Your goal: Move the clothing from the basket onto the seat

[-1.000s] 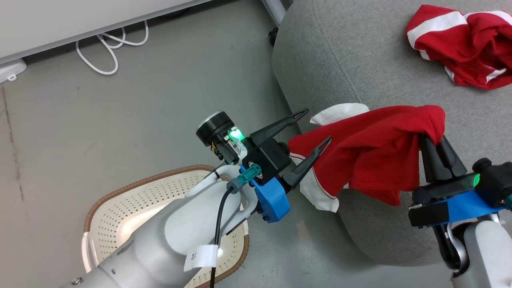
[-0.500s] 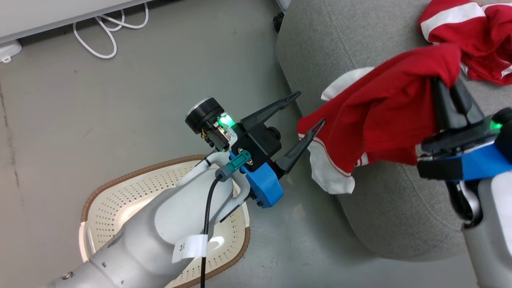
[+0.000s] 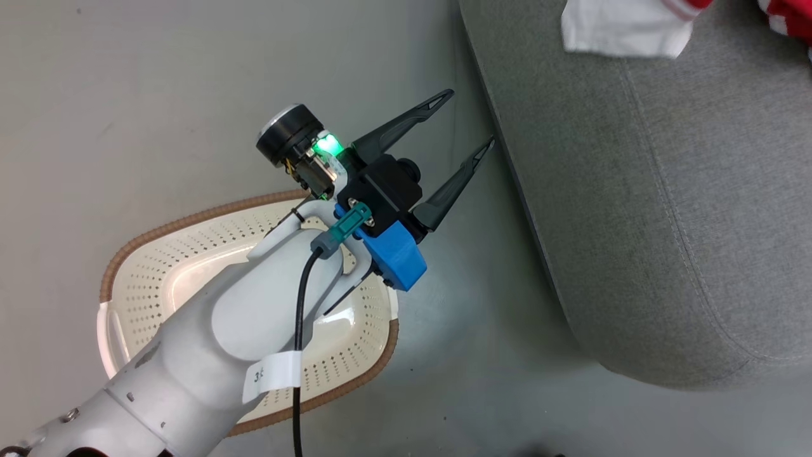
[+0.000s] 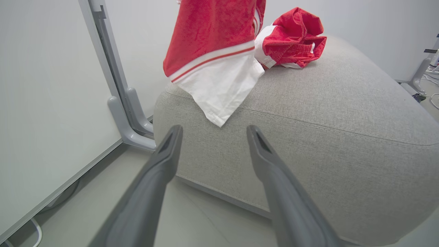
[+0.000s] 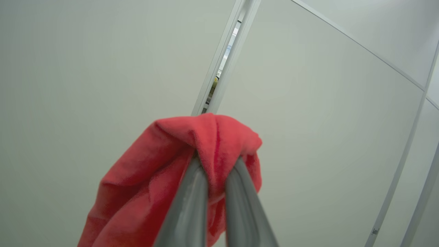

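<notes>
A red garment (image 5: 164,164) is being pinched by its bunched top between the closed fingers of the R gripper (image 5: 216,160), its white band being hung over the grey seat (image 4: 325,113) edge; contact can't be told. A 2nd garment (image 4: 295,37) is being borne, crumpled, further back on the seat. The L gripper (image 3: 468,118) is being held wide open & empty beside the seat, w/ the basket (image 3: 158,273) being partly covered by the L forearm (image 3: 209,355).

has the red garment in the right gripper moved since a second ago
Yes. Against the seat, the garment went from hanging off its edge to further in over its top.
</notes>
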### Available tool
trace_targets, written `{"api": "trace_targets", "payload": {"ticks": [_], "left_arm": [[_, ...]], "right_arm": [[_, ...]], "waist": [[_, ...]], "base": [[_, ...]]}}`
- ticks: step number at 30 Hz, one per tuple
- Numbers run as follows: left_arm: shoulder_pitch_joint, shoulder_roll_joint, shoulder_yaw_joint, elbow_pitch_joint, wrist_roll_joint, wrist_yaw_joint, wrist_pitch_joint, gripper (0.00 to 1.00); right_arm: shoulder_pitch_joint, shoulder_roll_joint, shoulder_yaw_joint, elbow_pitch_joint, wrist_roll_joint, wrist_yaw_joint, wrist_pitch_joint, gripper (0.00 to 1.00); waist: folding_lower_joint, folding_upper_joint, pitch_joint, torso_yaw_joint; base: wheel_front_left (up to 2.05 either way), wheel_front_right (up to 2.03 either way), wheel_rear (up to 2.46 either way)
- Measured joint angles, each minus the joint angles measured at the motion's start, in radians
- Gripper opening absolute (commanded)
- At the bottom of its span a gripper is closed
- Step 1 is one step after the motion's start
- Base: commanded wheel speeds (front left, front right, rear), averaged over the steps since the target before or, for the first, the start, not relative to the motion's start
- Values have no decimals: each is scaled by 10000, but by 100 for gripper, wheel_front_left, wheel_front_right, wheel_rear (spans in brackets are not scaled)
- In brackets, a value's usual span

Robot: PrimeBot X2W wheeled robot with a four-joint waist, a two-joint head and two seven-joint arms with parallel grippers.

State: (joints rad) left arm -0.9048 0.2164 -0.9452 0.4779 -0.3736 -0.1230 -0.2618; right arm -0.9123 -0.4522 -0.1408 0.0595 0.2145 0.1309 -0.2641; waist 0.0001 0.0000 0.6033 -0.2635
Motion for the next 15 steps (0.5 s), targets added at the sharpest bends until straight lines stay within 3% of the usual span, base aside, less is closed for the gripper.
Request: {"api": "trace_targets", "payload": {"ticks": [9,15], "left_arm": [[-433,180,12,-198,245,2,2,100],[-643,433,-6,-407,328,48,65,100]], "right_arm": [[-1341,-2291,-2157,1893,-44,-2,0,0],[-909,-2732,-3206,3150,-337,-2,0,0]], "waist": [[0,0,1120,119],[0,0,1726,95]], "base": [[0,0,0],[0,0,0]]}}
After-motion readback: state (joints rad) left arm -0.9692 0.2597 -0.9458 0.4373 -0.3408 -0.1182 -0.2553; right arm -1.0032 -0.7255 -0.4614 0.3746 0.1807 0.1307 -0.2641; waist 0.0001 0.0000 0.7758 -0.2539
